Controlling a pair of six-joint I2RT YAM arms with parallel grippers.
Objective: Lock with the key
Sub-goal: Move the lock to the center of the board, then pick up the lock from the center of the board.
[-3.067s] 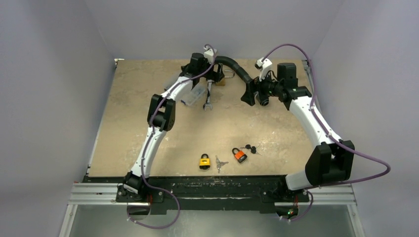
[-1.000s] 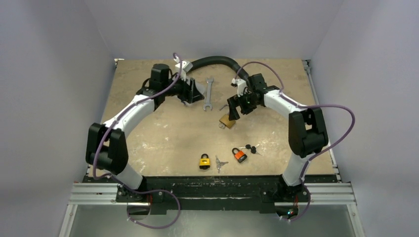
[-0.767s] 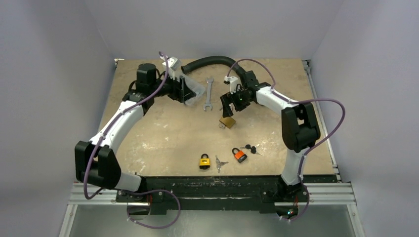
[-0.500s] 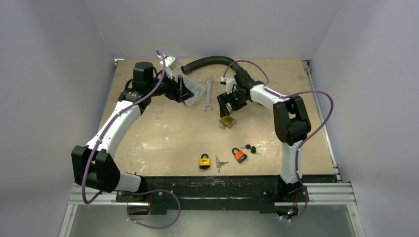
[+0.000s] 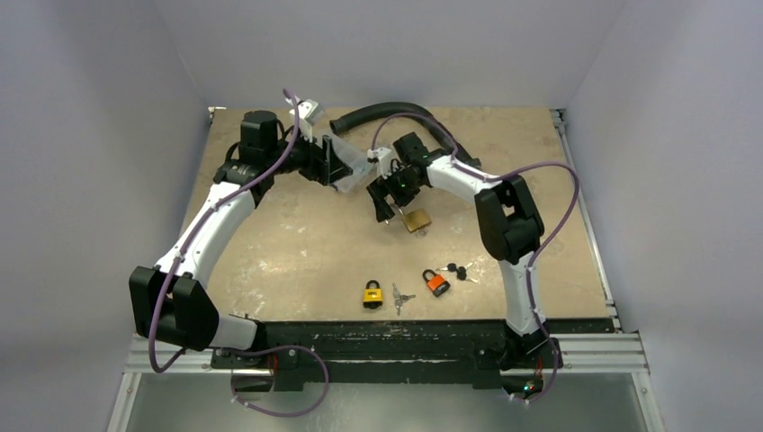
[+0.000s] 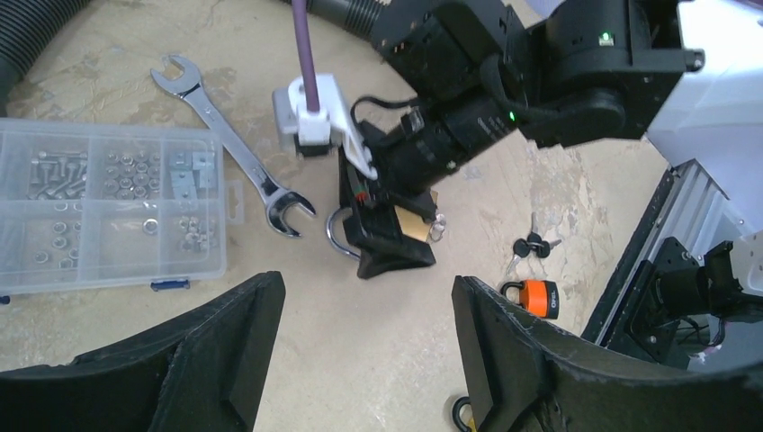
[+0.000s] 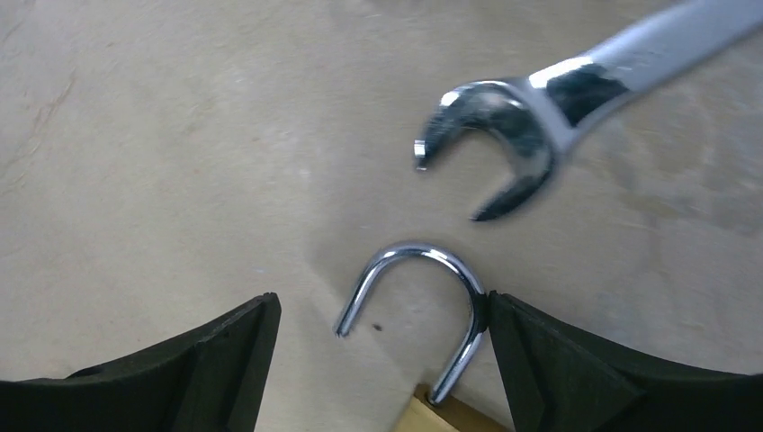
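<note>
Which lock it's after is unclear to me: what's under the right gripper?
A brass padlock, its shackle open. The right gripper does not cover its body, so that part can be seen.

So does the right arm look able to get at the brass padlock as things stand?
Probably yes. The right fingers stand open on either side of the shackle of the brass padlock. The wrench lies just beyond, clear of the shackle.
</note>
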